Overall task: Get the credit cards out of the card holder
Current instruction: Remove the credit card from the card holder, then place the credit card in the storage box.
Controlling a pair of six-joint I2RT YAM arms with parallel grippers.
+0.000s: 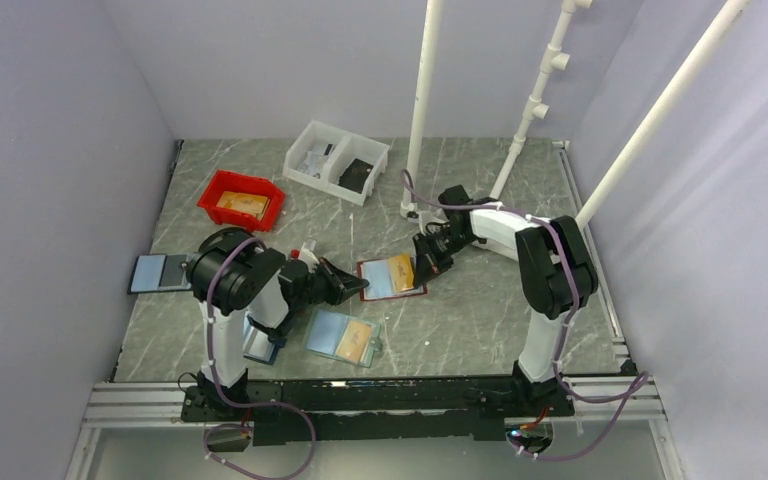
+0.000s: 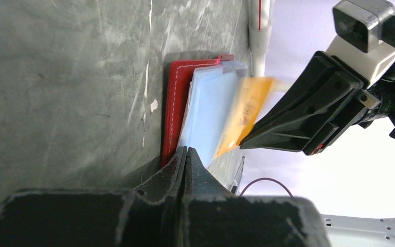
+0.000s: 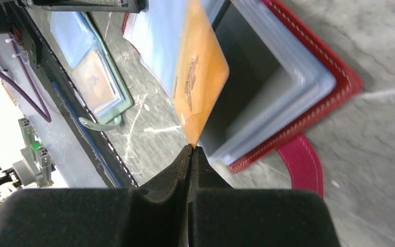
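The red-edged card holder [image 1: 380, 279] lies open mid-table, pale blue-grey sleeves up. My left gripper [image 1: 359, 288] is shut on its left edge; in the left wrist view the closed jaws [image 2: 186, 152] meet the red edge [image 2: 176, 103] and the pale blue sleeve [image 2: 208, 108]. My right gripper [image 1: 426, 262] is shut on a corner of the tan-orange credit card [image 1: 402, 270]. In the right wrist view the gripper [image 3: 191, 148] pinches the card [image 3: 198, 82], which is lifted and tilted above the holder [image 3: 334, 98]. The pink-red tab [image 3: 301, 162] lies on the table. The card [image 2: 244, 110] also shows in the left wrist view.
A light teal holder with an orange card [image 1: 344, 337] lies near the front edge. A dark blue holder with grey inside [image 1: 160, 272] is at the far left. A red bin [image 1: 241, 198] and a white tray [image 1: 336, 160] stand at the back, beside white pipes [image 1: 418, 120].
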